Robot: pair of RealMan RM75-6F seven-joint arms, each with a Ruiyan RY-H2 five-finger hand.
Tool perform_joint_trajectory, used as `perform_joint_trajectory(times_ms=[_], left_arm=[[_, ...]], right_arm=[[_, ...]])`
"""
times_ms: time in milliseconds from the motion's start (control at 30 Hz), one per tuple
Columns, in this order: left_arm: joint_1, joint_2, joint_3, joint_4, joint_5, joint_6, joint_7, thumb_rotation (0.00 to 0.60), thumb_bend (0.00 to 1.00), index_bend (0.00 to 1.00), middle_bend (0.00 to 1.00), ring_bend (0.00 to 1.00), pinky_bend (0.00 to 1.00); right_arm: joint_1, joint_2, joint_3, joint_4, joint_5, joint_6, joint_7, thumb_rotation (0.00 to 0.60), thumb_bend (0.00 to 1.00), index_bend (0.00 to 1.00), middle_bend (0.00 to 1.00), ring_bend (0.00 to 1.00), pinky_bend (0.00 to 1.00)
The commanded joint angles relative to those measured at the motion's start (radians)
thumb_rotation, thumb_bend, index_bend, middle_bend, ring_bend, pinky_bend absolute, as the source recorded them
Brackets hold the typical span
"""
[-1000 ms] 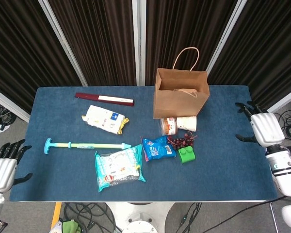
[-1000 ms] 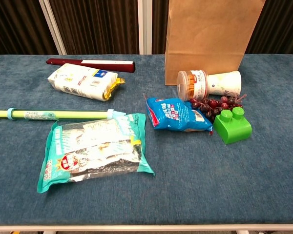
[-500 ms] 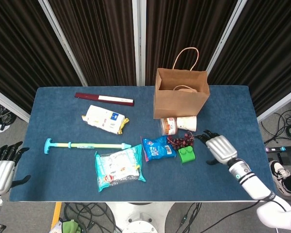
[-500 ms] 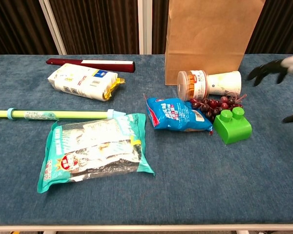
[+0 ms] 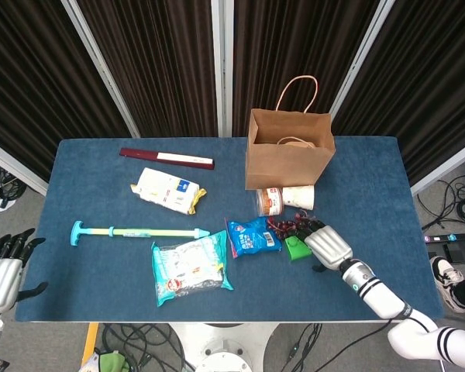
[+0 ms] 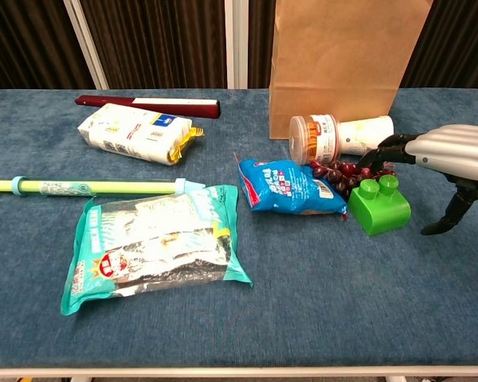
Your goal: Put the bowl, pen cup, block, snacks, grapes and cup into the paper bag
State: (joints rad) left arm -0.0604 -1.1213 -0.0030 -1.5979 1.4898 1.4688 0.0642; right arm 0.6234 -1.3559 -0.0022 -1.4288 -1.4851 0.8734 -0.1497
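Note:
The brown paper bag (image 5: 289, 151) (image 6: 342, 56) stands open at the back of the blue table. In front of it a clear snack tub (image 5: 269, 201) (image 6: 313, 138) and a white cup (image 5: 301, 198) (image 6: 366, 135) lie on their sides. Dark grapes (image 5: 287, 225) (image 6: 342, 173), a blue snack packet (image 5: 251, 235) (image 6: 291, 189) and a green block (image 5: 295, 249) (image 6: 380, 205) lie just in front. My right hand (image 5: 325, 242) (image 6: 446, 159) hovers at the block's right side, fingers spread over the grapes, thumb apart, holding nothing. My left hand (image 5: 4, 267) hangs open off the table's left front corner.
A large teal snack bag (image 5: 190, 267) (image 6: 155, 243), a white and yellow packet (image 5: 167, 190) (image 6: 135, 133), a long teal and yellow stick (image 5: 136, 232) (image 6: 88, 187) and a dark red flat box (image 5: 167, 158) (image 6: 147, 104) lie on the left half of the table.
My right hand has swung in from the table's right edge to the green block and grapes. The left hand has barely shifted. No object has moved.

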Motion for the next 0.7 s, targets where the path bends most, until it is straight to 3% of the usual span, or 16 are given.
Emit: perform_joint_trajectory(times_ms=[33, 400, 700], left_arm=[[0.001, -0.003, 0.000, 0.003, -0.002, -0.001, -0.002, 0.600, 0.00, 0.27, 0.20, 0.15, 0.11], [0.001, -0.009, -0.001, 0.013, 0.003, 0.000, -0.010, 0.600, 0.00, 0.27, 0.20, 0.15, 0.11], [-0.002, -0.009, -0.003, 0.008, 0.005, -0.002, -0.008, 0.600, 0.00, 0.27, 0.20, 0.15, 0.11]], right_arm=[[0.004, -0.011, -0.003, 0.011, -0.003, -0.001, -0.018, 0.600, 0.00, 0.11, 0.20, 0.02, 0.17], [-0.025, 0.013, -0.037, -0.027, -0.039, 0.046, 0.017, 0.600, 0.00, 0.11, 0.30, 0.03, 0.15], [-0.015, -0.029, -0.032, 0.015, -0.021, 0.019, -0.004, 0.600, 0.00, 0.11, 0.27, 0.03, 0.15]])
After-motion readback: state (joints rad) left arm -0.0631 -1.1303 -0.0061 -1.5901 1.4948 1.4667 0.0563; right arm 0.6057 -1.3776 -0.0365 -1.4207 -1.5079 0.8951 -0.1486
